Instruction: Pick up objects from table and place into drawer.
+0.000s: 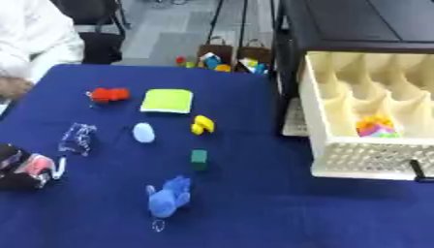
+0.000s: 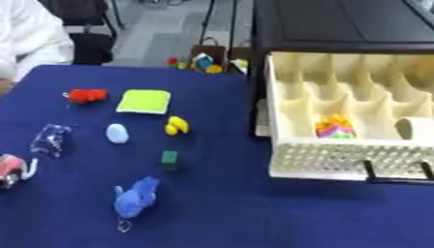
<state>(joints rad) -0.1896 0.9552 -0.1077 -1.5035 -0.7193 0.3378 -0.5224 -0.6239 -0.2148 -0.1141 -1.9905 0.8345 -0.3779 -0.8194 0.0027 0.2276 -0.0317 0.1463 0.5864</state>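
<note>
On the right side of the frame, the cream drawer point(image 2: 339, 160) is standing pulled open, and a multicoloured item point(image 2: 335, 128) is already lying in one of its front compartments, with a pale roll point(image 2: 413, 128) showing two compartments to its right. Most of the work is still waiting on the blue tabletop point(image 1: 280, 213): a red toy point(image 1: 108, 94) in the upper left, a lime-green pad point(image 1: 167, 100) beside it, a yellow piece point(image 1: 203, 124), a pale blue oval point(image 1: 143, 132), a clear crinkled wrapper point(image 1: 78, 138), a small green block point(image 1: 198, 158) and a blue plush point(image 1: 168, 196) lying nearest the lower edge.

At the left edge the left hand point(image 1: 19, 167) is resting low on the cloth; whether its fingers are curled or holding the red-and-white thing point(image 2: 12, 167) there I cannot tell. The right hand is not showing in either view.

Judging by this, the task is barely started, with seven loose things left to move.
</note>
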